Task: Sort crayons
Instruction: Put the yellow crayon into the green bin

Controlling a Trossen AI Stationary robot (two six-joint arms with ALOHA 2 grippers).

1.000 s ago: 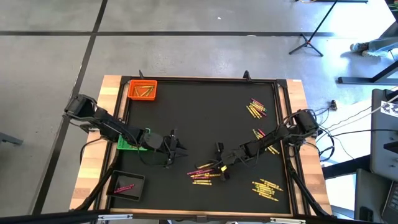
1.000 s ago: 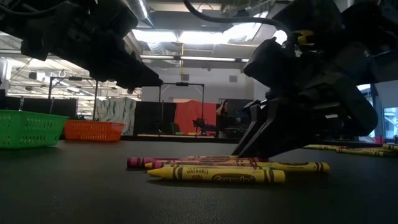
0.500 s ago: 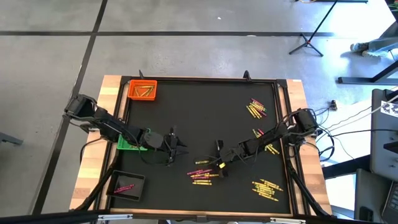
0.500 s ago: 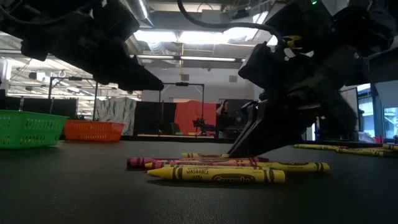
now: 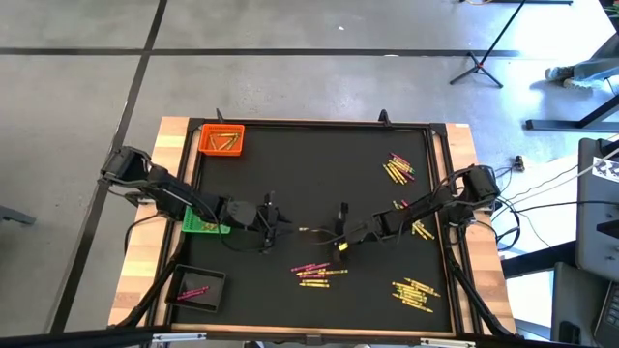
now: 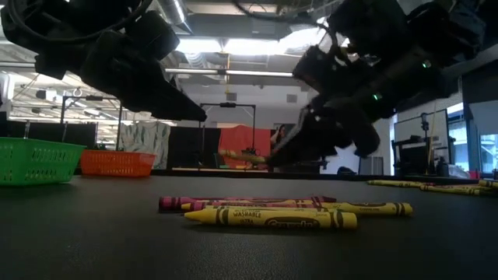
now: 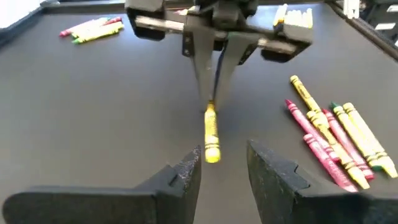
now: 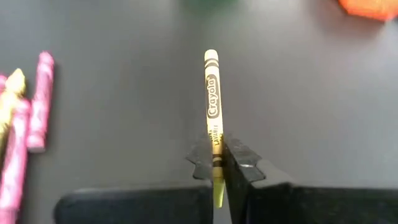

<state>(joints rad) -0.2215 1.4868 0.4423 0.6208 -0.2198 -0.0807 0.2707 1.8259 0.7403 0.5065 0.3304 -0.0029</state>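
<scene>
My right gripper (image 5: 339, 238) is shut on a yellow crayon (image 8: 212, 99) above the middle of the black mat. It also shows in the left wrist view (image 7: 211, 102). My left gripper (image 7: 222, 163) is open and faces it from the table's left. The crayon's free end (image 7: 211, 153) stands just before the gap between the left fingers, touching neither. A small pile of yellow and pink crayons (image 5: 315, 272) lies flat on the mat below and nearer, and it also shows in the low view (image 6: 272, 211). My right gripper pinches the crayon between its two fingers near one end (image 8: 215, 147), the short end reaching back between them. The crayon sticks out forward along the fingers, toward the table's left. It is lifted clear of the mat, nearly level (image 6: 241, 157).
An orange tray (image 5: 221, 140) with crayons stands at the far left. A green tray (image 5: 201, 225) lies under the left arm. A black tray (image 5: 198, 288) with pink crayons stands at the near left. More crayon piles lie at the right (image 5: 397, 167), (image 5: 414, 223), (image 5: 413, 291).
My right gripper has risen from the crayon pile with the yellow crayon and gone toward the table's far edge and my left gripper. The crayon is lifted clear and now points at the left fingers. The rest of the pile has stayed.
</scene>
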